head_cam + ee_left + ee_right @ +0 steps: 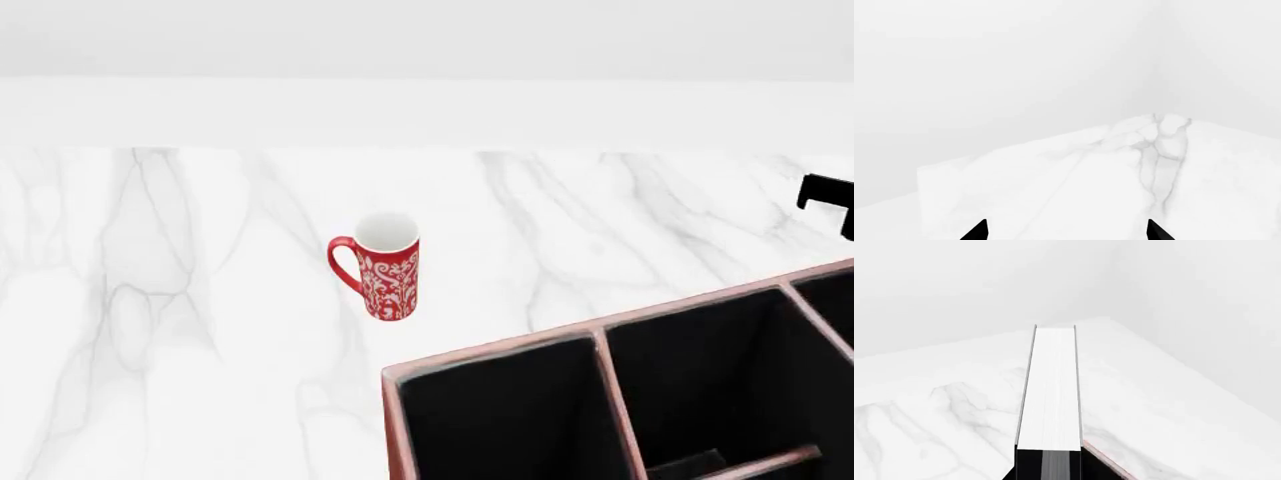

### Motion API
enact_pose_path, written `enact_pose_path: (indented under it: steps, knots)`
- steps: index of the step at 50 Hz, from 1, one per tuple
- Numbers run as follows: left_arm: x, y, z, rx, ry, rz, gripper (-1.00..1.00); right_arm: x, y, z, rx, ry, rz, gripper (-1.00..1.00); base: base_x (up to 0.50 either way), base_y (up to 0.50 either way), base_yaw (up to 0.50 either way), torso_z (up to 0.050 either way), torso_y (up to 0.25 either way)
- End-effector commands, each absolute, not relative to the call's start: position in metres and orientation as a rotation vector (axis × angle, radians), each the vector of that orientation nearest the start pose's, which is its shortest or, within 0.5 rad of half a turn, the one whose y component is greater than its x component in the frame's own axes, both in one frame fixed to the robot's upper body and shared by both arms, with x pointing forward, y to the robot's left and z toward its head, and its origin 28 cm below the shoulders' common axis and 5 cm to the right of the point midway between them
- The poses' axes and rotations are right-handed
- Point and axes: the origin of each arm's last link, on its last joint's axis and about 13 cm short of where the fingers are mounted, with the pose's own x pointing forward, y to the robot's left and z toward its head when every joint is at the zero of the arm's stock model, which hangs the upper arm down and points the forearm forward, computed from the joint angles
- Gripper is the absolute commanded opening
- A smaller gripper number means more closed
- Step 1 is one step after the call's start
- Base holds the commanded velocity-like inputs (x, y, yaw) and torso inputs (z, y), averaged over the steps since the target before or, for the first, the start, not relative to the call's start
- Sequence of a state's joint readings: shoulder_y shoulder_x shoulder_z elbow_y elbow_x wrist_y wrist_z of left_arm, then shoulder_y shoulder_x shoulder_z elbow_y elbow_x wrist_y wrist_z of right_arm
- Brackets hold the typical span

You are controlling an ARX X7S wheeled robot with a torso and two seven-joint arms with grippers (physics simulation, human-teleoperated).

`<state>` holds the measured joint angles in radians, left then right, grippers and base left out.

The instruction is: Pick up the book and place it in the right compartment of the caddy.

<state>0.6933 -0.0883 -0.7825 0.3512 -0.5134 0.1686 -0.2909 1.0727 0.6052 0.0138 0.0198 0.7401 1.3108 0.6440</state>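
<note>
The black book (1051, 390) fills the middle of the right wrist view, white page edge facing the camera, reaching out from between the jaws of my right gripper (1049, 474), which is shut on it. It hangs above the marble, with the pale rim of the caddy (1107, 460) just beside it. In the head view the reddish-brown caddy (494, 352) stands at the lower right, its black compartments split by dividers. A black part (827, 203) shows at the right edge there; I cannot tell whether it is book or gripper. My left gripper (1067, 233) is open and empty over bare marble.
A tall red patterned mug (386, 265) stands upright on the marble table (160, 300), left of and behind the caddy. A white wall runs along the table's far edge. The left wrist view shows a table corner (1167, 120).
</note>
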Motion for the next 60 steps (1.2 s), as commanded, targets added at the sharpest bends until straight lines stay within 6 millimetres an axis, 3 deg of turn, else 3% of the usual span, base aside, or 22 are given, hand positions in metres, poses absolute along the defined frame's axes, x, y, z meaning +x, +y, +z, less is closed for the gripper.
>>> enact_pose_path:
  steps: [1, 30, 43, 60]
  knots:
    - [0.012, 0.364, 0.055, 0.022, -0.05, 0.97, 1.0, 0.301, -0.241, 0.278, 0.003, 0.269, -0.655, -1.0, 0.0, 0.0, 0.0, 0.0, 0.0]
    - [0.013, 0.364, 0.052, 0.018, -0.047, 0.96, 1.0, 0.265, -0.242, 0.276, -0.023, 0.321, -0.677, -1.0, 0.0, 0.0, 0.0, 0.0, 0.001]
    - [0.014, 0.364, 0.052, 0.023, -0.046, 0.959, 1.0, 0.272, -0.241, 0.263, -0.017, 0.34, -0.654, -1.0, 0.0, 0.0, 0.0, 0.0, 0.001]
    - [0.017, 0.362, 0.05, 0.027, -0.041, 0.946, 1.0, 0.267, -0.238, 0.262, -0.009, 0.342, -0.621, -1.0, 0.0, 0.0, 0.0, 0.001, 0.002]
